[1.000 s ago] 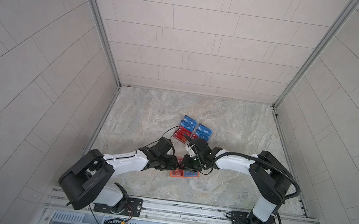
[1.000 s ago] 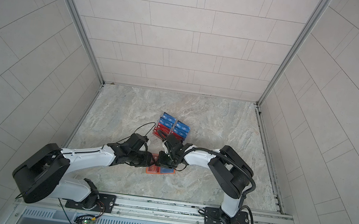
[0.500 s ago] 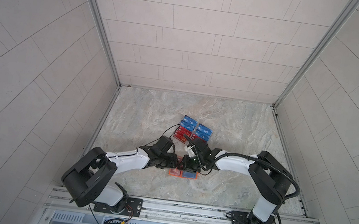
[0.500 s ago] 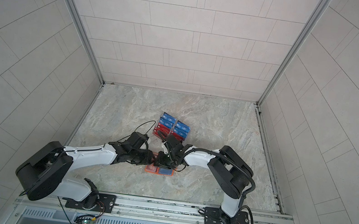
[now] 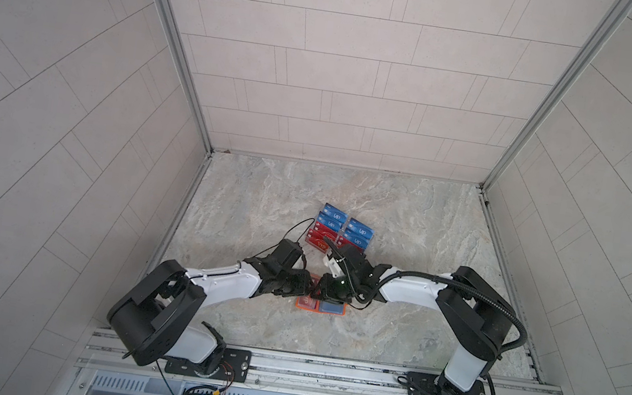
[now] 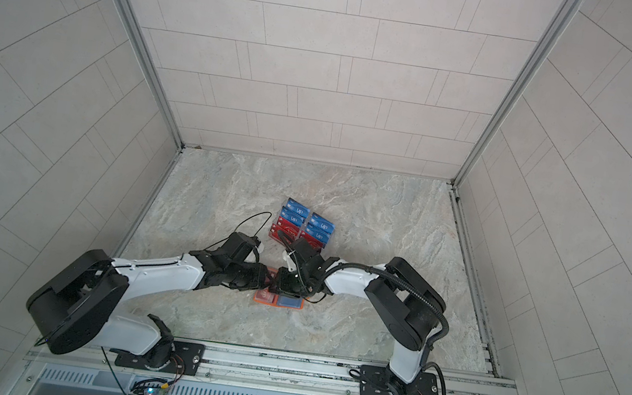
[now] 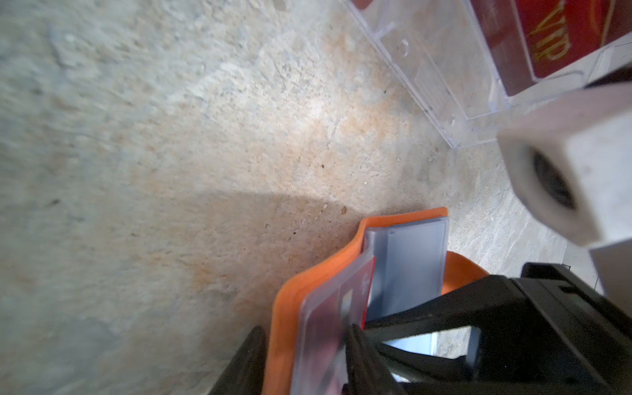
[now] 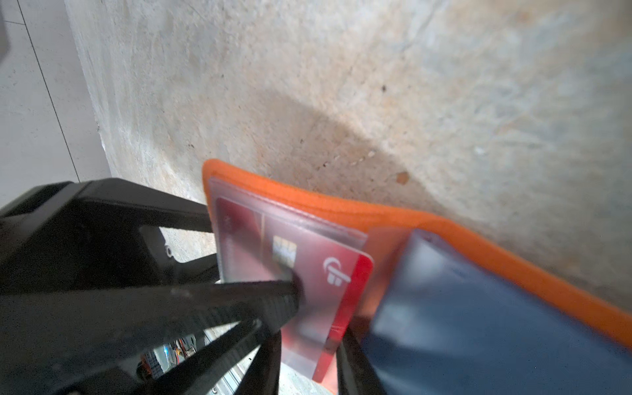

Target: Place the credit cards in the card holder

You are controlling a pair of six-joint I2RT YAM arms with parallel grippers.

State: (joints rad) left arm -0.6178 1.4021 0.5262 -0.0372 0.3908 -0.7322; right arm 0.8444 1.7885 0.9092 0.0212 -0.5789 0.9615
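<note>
Little has moved in the last second: both arms stay crowded over the orange leather-like booklet card holder (image 8: 307, 203), which lies open on the marble-patterned tabletop (image 5: 406, 228) near the front rail (image 5: 323, 369), and it now looks squarer to that rail than a second ago. The left gripper (image 7: 302, 333) is clamped on the holder's left flap, one finger behind the orange cover and the other on the clear plastic sleeve (image 8: 236, 219). Inside that sleeve sits a thin red plastic credit card (image 8: 328, 301), nearly home, with only a bright strip along one edge uncovered. The right gripper (image 5: 321, 291) has its fingers at that exposed end; whether they pinch the card or merely nudge it I cannot tell. A thin blue plastic card (image 5: 332, 307) fills the opposite page. My reading: this insertion is in its last push, the flap held up for it, and more blue and red cards (image 5: 343, 229) wait in the clear acrylic tiered racks (image 7: 441, 85) just beyond
</note>
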